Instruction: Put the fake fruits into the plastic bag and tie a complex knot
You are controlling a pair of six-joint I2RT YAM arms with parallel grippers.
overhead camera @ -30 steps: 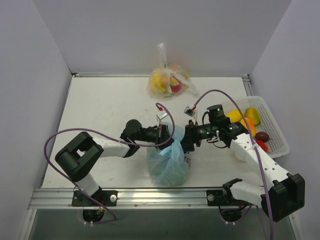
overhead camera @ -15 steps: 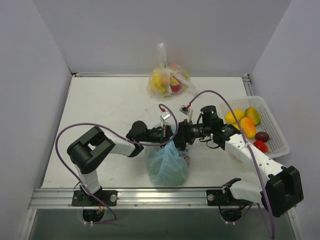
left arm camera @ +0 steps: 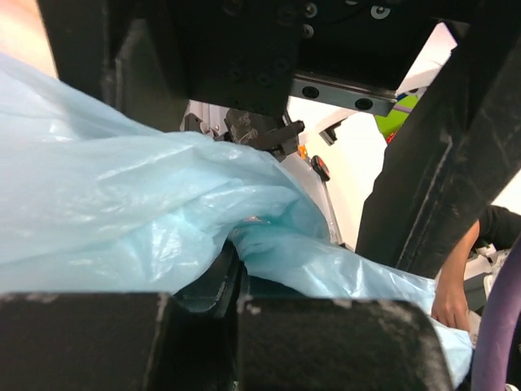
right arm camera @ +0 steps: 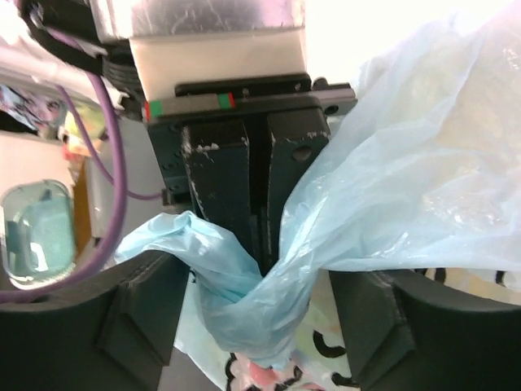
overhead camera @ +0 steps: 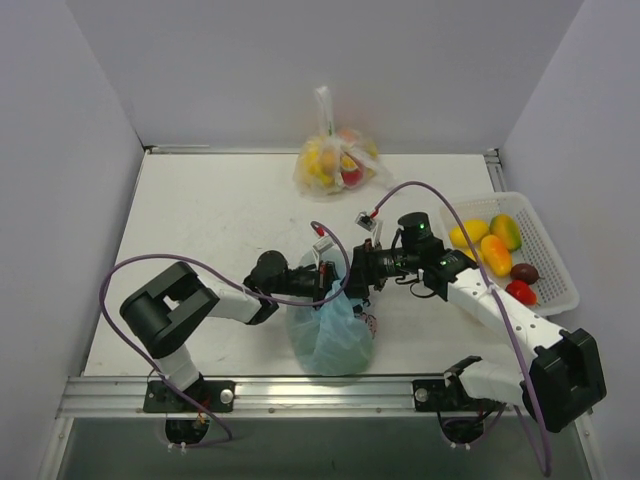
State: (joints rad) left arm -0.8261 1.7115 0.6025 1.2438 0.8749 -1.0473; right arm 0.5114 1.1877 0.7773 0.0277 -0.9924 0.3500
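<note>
While the left gripper (overhead camera: 325,288) is clamping its jaws shut on gathered film, the thin translucent light-blue plastic bag (overhead camera: 330,340) is sitting bulged on the white surface (overhead camera: 200,220), near the front edge between the two arms. Its top is bunching into a crumpled, twisted neck, and pink-and-black print is showing low on its right side. Can't tell the contents through the film.

The right gripper (overhead camera: 353,287) is facing the left one nose-to-nose, its jaws standing apart and straddling that neck.

Versus a second ago:
- The point where the grippers are meeting is now sitting lower and further left.
- The right arm is reaching further across the surface.
- The bag body is sitting slightly further left and looking rounder, with a shorter neck.

The small glossy plastic fruits (overhead camera: 495,250) (yellow, orange, red, dark) are lying as before in the white mesh basket (overhead camera: 548,255) at the right edge. The clear knotted bag of fruit (overhead camera: 335,165) is staying put by the back wall.
</note>
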